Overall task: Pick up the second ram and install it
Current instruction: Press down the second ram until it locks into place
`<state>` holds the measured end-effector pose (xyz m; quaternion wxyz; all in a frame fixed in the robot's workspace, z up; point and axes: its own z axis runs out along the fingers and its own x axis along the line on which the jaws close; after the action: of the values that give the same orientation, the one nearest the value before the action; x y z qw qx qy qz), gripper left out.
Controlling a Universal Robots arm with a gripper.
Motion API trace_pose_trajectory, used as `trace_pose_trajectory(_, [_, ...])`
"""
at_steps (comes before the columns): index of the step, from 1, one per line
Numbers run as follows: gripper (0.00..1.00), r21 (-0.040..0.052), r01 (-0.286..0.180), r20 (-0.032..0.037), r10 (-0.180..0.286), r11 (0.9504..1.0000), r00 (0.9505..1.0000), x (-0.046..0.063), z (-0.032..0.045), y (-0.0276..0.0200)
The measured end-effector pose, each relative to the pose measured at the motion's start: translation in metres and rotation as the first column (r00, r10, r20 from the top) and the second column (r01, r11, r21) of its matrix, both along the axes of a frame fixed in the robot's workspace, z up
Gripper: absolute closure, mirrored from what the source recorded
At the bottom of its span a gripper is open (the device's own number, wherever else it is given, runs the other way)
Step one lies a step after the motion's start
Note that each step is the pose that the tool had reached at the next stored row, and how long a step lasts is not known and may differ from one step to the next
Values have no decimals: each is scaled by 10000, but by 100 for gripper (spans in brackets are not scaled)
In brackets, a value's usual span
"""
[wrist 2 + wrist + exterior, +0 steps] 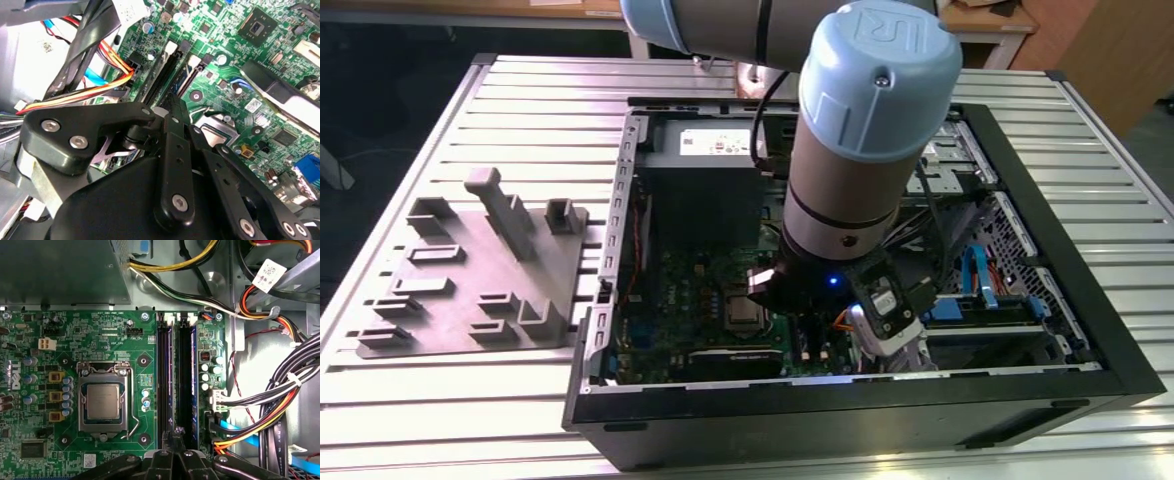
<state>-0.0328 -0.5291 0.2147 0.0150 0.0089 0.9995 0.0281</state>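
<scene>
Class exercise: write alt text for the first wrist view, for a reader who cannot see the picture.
The black gripper sits shut at the near end of four long memory slots on a green motherboard inside an open computer case. A metal-framed processor socket lies beside the slots, and bundles of coloured cables run along the other side.

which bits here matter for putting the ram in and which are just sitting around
Part of the job:
- tool, down at the end of the ram slots
- ram slots
- motherboard that carries them

Just lying about:
- grey parts tray beside the case
- power supply
- cable bundle
- processor
</scene>
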Motion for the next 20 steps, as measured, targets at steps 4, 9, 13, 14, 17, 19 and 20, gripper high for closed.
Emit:
trace_pose_trajectory(4, [90,37,1,10,-2,10000,10000,1,77,5])
trace_pose_trajectory(9, [90,1,6,0,-6,10000,10000,0,311,0])
trace_pose_trajectory(13, [90,3,7,1,-7,10000,10000,0,317,1])
trace_pose_trajectory(14, [90,1,7,0,-7,10000,10000,0,318,11])
trace_pose_trajectory(17, [90,1,6,1,-6,10000,10000,0,317,109])
trace_pose_trajectory(19, [90,-1,6,0,-6,10000,10000,0,318,196])
trace_pose_trajectory(20, [90,2,7,1,-7,10000,10000,0,317,229])
